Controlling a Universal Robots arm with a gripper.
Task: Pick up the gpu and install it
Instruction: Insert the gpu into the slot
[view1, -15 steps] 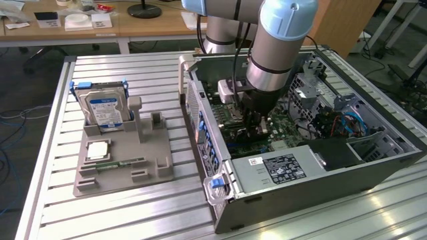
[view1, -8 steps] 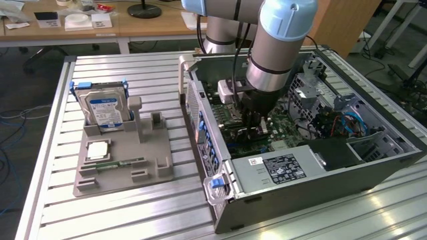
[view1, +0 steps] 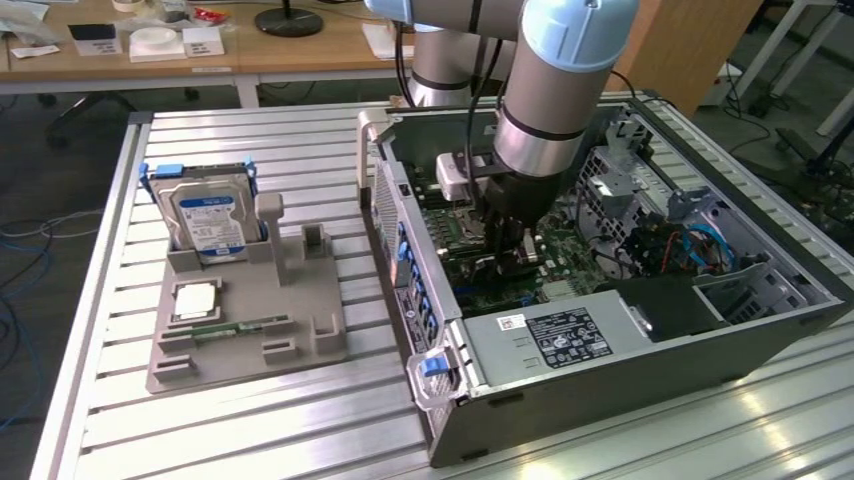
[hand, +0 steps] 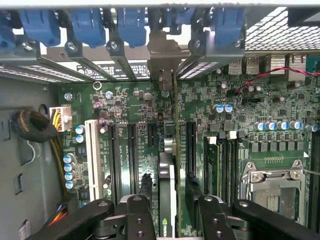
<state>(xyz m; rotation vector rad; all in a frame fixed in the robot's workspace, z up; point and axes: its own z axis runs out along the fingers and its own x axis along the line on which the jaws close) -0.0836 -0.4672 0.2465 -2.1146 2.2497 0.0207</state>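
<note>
Gpu (hand: 169, 165) stands on edge in a slot of the motherboard (hand: 250, 115), its silvery bracket (hand: 162, 55) up against the rear slot openings of the computer case (view1: 627, 365). Straight above it, the gripper (hand: 169, 212) straddles the card, one finger (hand: 137, 215) on each side with a visible gap (jaws spread, nothing clamped). In the exterior view the gripper (view1: 514, 262) reaches down into the open case, while the hard drive (view1: 207, 215) sits in the grey holder (view1: 247, 335) on the exterior view's left.
</note>
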